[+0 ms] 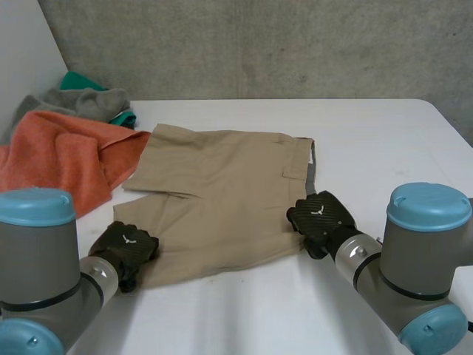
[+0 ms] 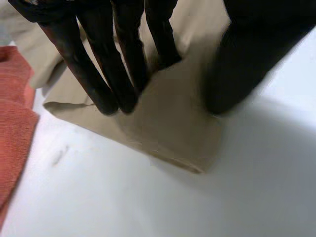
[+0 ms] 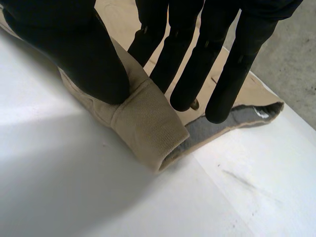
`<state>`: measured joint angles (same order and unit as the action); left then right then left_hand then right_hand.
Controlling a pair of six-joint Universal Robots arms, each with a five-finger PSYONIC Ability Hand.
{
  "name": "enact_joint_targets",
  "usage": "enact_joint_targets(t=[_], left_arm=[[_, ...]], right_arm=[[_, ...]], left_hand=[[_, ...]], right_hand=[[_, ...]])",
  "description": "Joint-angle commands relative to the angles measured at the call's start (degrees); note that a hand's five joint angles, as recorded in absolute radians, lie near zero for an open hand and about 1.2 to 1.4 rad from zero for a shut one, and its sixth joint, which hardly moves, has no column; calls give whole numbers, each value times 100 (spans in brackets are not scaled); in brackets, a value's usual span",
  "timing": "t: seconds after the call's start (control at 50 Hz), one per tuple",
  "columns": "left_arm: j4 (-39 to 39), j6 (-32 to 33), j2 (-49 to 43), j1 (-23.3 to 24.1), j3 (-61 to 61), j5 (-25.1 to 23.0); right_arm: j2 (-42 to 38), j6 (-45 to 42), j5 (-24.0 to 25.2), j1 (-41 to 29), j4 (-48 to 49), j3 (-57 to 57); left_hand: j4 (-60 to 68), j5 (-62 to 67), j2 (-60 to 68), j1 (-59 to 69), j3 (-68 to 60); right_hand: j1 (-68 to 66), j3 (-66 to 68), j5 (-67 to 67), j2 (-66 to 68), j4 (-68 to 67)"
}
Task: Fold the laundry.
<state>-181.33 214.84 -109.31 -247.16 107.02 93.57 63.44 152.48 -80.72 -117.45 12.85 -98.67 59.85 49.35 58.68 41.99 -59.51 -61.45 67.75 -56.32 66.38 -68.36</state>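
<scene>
Left hand (image 1: 127,248) hides the near-left corner of the tan shorts (image 1: 222,200) in the head view, and both forearms are cut off by the grey joints with blue caps. Can't make out where the shorts' far-left edge ends under the orange towel (image 1: 59,159), which overlaps or abuts it there. Behind the towel a grey cloth (image 1: 81,102) and a bit of green cloth (image 1: 122,117) are piled together, shapes unclear. The shorts lie flat mid-table, waistband toward the robot's right and leg hems toward its left. The white table (image 1: 384,140) has bare room to the right of the waistband and along the near edge between the two arms; the left side is crowded by the towel. In the left wrist view the straight fingers (image 2: 106,74) touch down on the hem corner with the thumb (image 2: 242,59) set apart on the same cloth, which rises in a fold between them: pinched. Right hand (image 1: 319,216) sits on the near end of the waistband. In its wrist view the band rises in a ridge (image 3: 148,128) between thumb (image 3: 74,54) and straight fingers (image 3: 190,69), pinched, with grey lining (image 3: 212,131) showing just beside.
</scene>
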Motion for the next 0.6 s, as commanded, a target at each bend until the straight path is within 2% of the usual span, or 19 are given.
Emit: enact_joint_targets(t=[0.02,0.12,0.2,0.3,0.38,0.48,0.56,0.6], left_arm=[[-421,5,49,45,21,206],[-228,-22,357,107,74,4],[404,-22,813,151,153,-400],[1720,-74,1393,230,83,-979],[2749,-118,1622,501,-136,-1375],[3552,-74,1518,792,-532,-1500],[3228,-48,1018,775,-1103,-1298],[3026,-39,772,766,-1401,-1149]], right_arm=[[282,-25,-164,-6,-555,76],[704,-463,-129,143,-1599,137],[1082,-1263,-41,398,-2873,199],[1425,-2352,205,749,-4498,304],[1583,-2749,389,916,-5360,409],[1514,-2996,443,1040,-5969,585],[1250,-2900,443,1067,-5856,989],[1101,-2559,434,1058,-5611,1182]], left_hand=[[2015,2065,2132,3801,-2049],[2015,2065,2132,3801,-2049],[2015,2065,2132,3801,-2049],[2015,2065,2132,3801,-2049],[2015,2065,2132,3801,-2049],[2015,2065,2132,3801,-2049],[2015,2065,2132,3801,-2049],[2015,2065,2132,3801,-2049]], right_hand=[[-1855,1225,-1368,1362,-1164],[-1855,1225,-1368,1362,-1164],[-1855,1225,-1368,1362,-1164],[-1855,1225,-1368,1362,-1164],[-1855,1225,-1368,1362,-1164],[-1855,1225,-1368,1362,-1164],[-1855,1225,-1368,1362,-1164],[-1855,1225,-1368,1362,-1164]])
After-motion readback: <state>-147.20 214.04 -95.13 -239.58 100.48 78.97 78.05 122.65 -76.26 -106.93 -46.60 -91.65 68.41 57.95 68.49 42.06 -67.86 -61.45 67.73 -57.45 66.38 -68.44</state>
